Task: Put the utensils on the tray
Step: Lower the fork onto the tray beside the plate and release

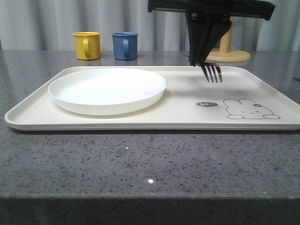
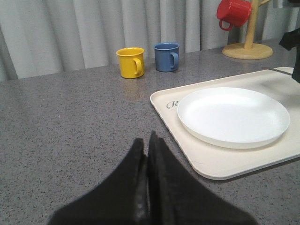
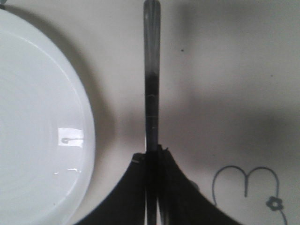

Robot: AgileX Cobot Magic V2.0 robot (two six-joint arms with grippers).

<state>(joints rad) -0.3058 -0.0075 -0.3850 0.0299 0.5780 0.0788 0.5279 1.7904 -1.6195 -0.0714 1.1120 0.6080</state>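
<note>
Your right pincer point(image 1: 202, 60) is clamped on the fork point(image 1: 212, 72), its two black fingers pinched against the steel. In the front view the tines stick out below the fingertips, dark against the cream tray point(image 1: 183, 117), and hang above the tray's far half; you cannot tell whether they touch it. In the right wrist view the fork's handle point(image 3: 151, 70) runs straight out from between the fingers over bare tray. The white plate point(image 1: 107, 90) lies on the tray to the left of this pincer, near but apart from the fork. The rabbit drawing point(image 1: 248, 108) sits on the tray nearer the camera than the pincer, slightly right.

Your left pincer point(image 2: 147, 154) is closed on nothing, its fingers pressed together over the grey countertop point(image 2: 70, 117), just off the tray's corner. Beyond it stand the yellow mug point(image 2: 131, 62) and blue mug point(image 2: 167, 56).
</note>
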